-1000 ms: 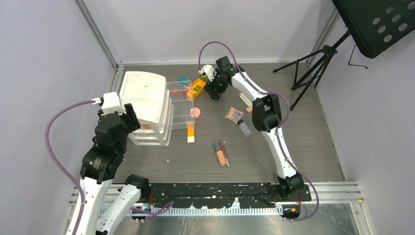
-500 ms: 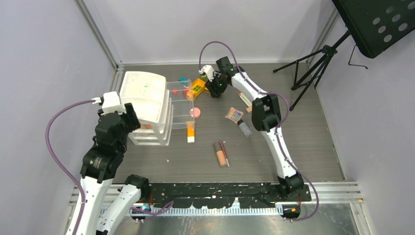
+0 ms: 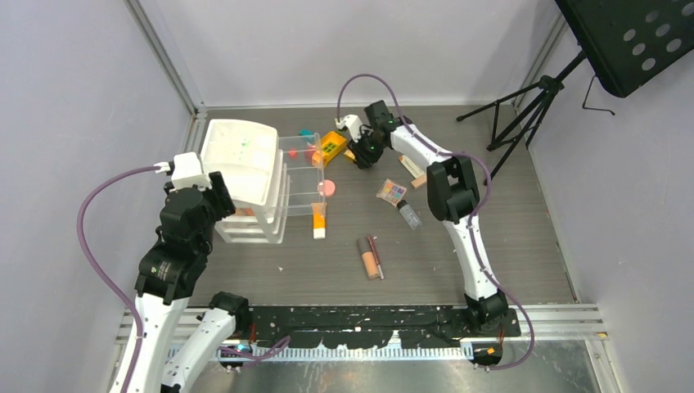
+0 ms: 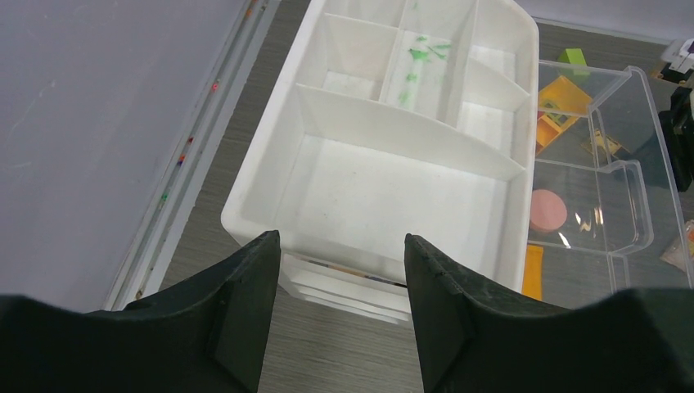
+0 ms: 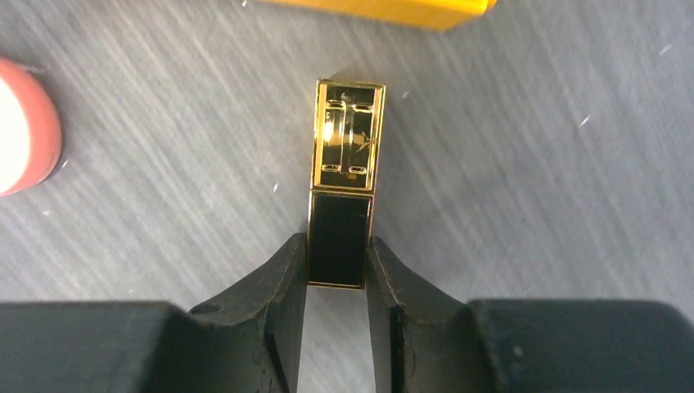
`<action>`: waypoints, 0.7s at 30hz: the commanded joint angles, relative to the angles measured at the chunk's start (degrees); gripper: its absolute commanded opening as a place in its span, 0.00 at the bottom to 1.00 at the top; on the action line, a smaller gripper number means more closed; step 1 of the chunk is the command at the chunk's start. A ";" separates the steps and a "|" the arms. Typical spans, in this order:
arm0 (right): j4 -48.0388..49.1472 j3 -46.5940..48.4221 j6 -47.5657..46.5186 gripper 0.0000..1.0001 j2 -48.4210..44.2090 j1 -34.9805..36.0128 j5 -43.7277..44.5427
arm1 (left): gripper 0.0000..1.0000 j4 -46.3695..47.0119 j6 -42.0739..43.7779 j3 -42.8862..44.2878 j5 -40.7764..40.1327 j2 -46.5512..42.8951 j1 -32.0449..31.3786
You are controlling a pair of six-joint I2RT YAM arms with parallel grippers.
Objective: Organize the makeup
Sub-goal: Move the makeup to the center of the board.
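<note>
Seen from the right wrist camera, a gold-black lipstick [image 5: 344, 184] lies flat on the grey wood-grain table [image 5: 532, 164], its shiny gold half pointing away and its black half nearest the camera. The right gripper [image 5: 338, 254] clasps that black half, one dark finger [image 5: 282, 278] pressed against each long side, with no gap showing. A yellow toy brick [image 5: 385, 8] sits just beyond the gold end, apart from it. From above, this arm reaches to the far middle of the table, beside a stack of clear drawers [image 3: 299, 176]. The left gripper [image 4: 340, 278] hovers with its jaws spread and nothing between them, above a white divided organizer [image 4: 270, 176] that sits on top of the drawers. An orange tube [image 3: 318, 221], a round pink compact [image 3: 327, 187], an eyeshadow palette [image 3: 391, 192] and a beige tube [image 3: 368, 258] lie loose on the table. The lipstick looks small, light and rigid, a square-sided case with smooth glossy faces that may slip under a loose pinch. The flat sides suit the flat fingers, but the hold is near one end, so the gold half could droop or swing on lifting. A grip nearer the seam would likely balance better, though squeezing across it might work the cap loose
</note>
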 commanded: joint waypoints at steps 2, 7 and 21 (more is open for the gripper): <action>5.70 -11.21 6.94 0.31 -10.30 1.12 1.89 | 0.59 2.66 0.10 0.00 0.36 0.35 0.26; 10.10 -19.91 12.06 0.21 -15.36 4.10 6.38 | 0.59 2.60 0.04 -0.01 0.62 0.55 0.26; 20.51 -46.45 28.51 0.41 -31.14 13.62 17.12 | 0.59 2.64 -0.16 -0.05 1.49 0.81 0.26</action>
